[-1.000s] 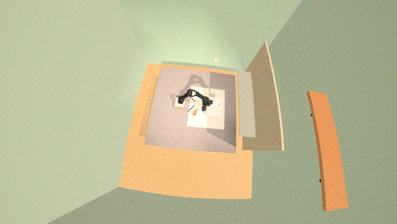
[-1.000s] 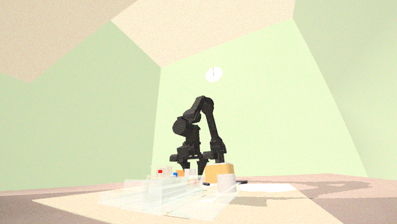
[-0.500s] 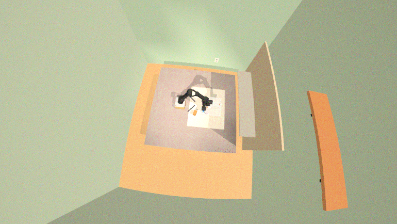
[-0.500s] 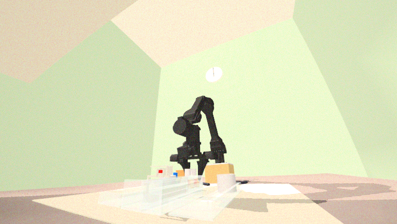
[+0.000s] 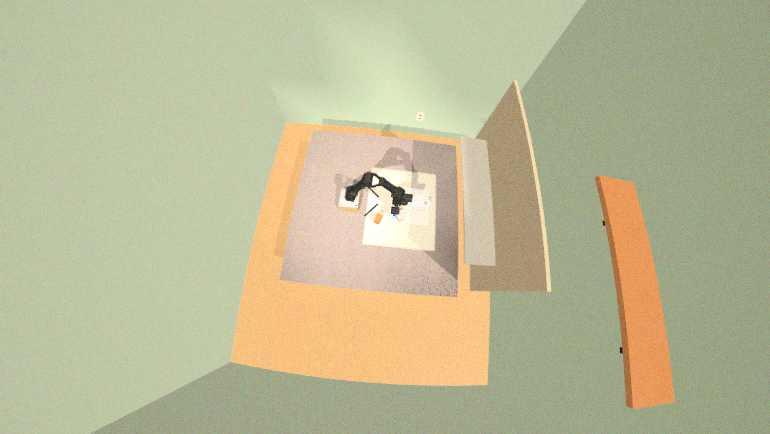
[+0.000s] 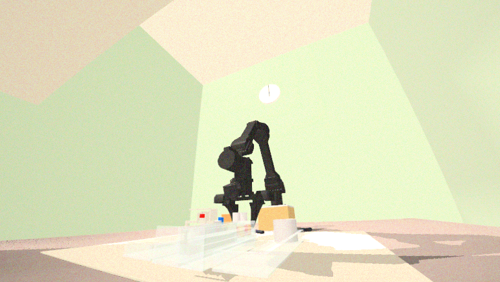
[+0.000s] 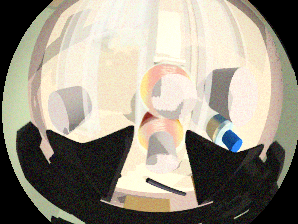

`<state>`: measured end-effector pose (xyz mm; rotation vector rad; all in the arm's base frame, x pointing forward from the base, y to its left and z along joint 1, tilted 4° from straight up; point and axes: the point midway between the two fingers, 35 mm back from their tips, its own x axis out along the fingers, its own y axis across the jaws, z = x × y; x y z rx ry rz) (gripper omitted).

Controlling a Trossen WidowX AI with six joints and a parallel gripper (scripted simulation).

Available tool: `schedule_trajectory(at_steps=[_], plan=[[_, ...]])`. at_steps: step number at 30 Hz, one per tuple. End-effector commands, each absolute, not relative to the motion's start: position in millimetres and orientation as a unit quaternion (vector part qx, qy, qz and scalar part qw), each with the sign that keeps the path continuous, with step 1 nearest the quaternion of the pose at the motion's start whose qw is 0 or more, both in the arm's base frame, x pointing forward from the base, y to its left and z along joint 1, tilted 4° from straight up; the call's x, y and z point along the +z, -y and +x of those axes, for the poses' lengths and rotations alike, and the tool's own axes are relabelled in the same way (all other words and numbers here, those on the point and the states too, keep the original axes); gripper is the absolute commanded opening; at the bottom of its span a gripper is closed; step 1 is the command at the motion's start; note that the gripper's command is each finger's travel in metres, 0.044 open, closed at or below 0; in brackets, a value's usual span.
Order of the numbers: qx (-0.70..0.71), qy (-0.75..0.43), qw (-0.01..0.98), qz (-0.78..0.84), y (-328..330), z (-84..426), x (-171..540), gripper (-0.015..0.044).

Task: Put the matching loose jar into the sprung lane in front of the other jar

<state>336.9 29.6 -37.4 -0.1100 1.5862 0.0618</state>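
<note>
The hand (image 7: 161, 145) stands spread around the near jar (image 7: 161, 137), with the second matching jar (image 7: 166, 88) right behind it in the clear lane (image 6: 213, 236).

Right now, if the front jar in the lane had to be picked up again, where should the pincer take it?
Probably across the round sides of the front jar, coming in from the lane's front. The open pincer already has a finger on each side of it there. The other jar stands right behind, so there is no way in from the back.
</note>
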Motion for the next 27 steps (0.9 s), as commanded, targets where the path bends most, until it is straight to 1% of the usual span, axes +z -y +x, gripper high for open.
schedule_trajectory(at_steps=[1,7,15,27], plan=[[0.028,-0.712,0.700,-0.051,-29.5,336.9,-36.3,0.0301],[0.028,-0.712,0.700,-0.051,-30.3,337.4,-18.3,0.0301],[0.028,-0.712,0.700,-0.051,-30.2,335.8,-17.1,0.0301],[0.028,-0.713,0.699,-0.051,-26.2,300.7,-14.9,0.0301]])
